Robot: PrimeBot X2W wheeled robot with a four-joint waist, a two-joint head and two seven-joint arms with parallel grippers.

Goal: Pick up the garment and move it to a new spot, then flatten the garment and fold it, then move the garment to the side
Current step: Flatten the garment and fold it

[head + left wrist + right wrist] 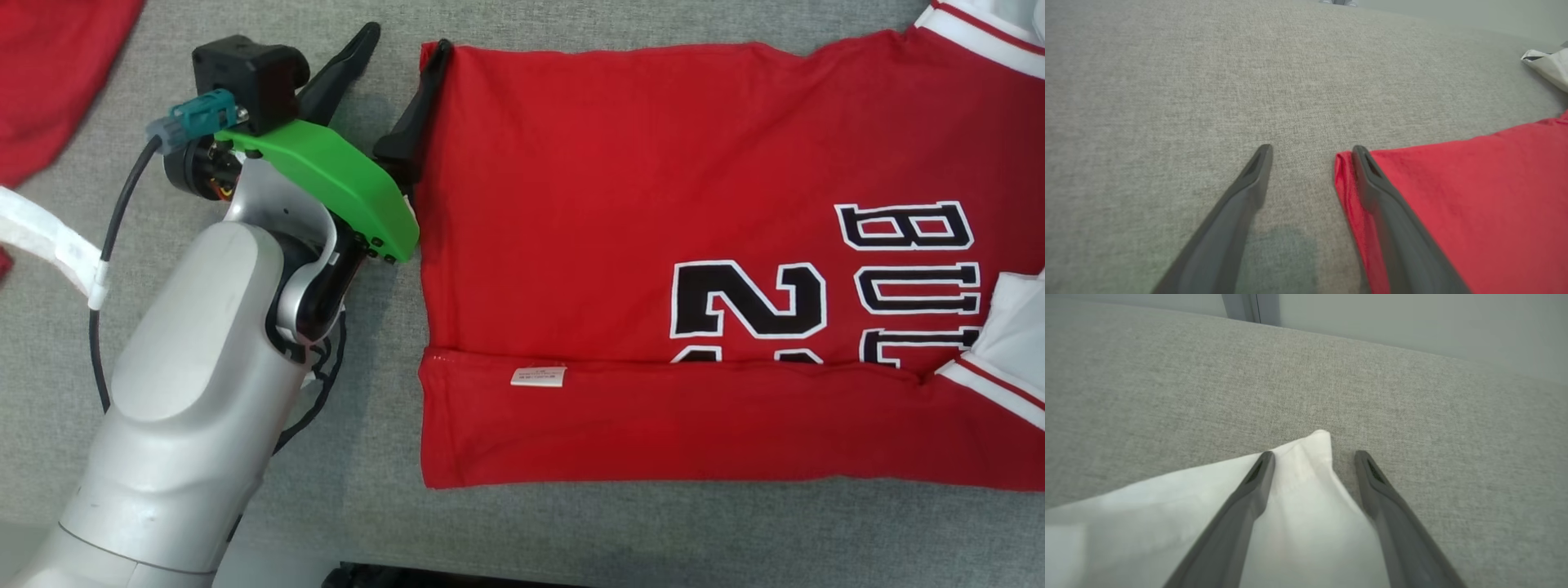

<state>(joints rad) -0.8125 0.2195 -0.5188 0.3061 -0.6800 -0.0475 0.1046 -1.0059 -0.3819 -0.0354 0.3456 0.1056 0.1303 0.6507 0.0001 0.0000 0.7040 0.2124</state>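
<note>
The red jersey [620, 204], printed with black-and-white numerals and letters, lies spread flat on the grey cloth-covered desk [367, 457], reaching from the middle of the head view off its right side. Its near strip [653, 425] is turned over onto the body, which leaves a small white care label [538, 376] facing up. Judging from this, flattening is finished and folding has begun. The left end effector [406, 39] sits at the jersey's far left corner with its fingers spread wide and nothing between them. In the left wrist view the left end effector [1311, 149] straddles the cloth's edge, one finger lying over the red corner and the other over bare desk. That stance probably sets up a pinch on the corner so this edge can be carried across for the next fold. The right end effector [1313, 454] is spread just as wide and holds nothing. A pointed corner of white cloth [1298, 522] lies under and between its fingers. This may be the white fabric [1016, 327] at the jersey's right end in the head view, though I cannot tell if it belongs to the jersey. Taking one corner at each end would make sense, because a thin limp knit sags and skews when lifted from one point. Another red cloth [49, 65] lies well apart at the upper left.
</note>
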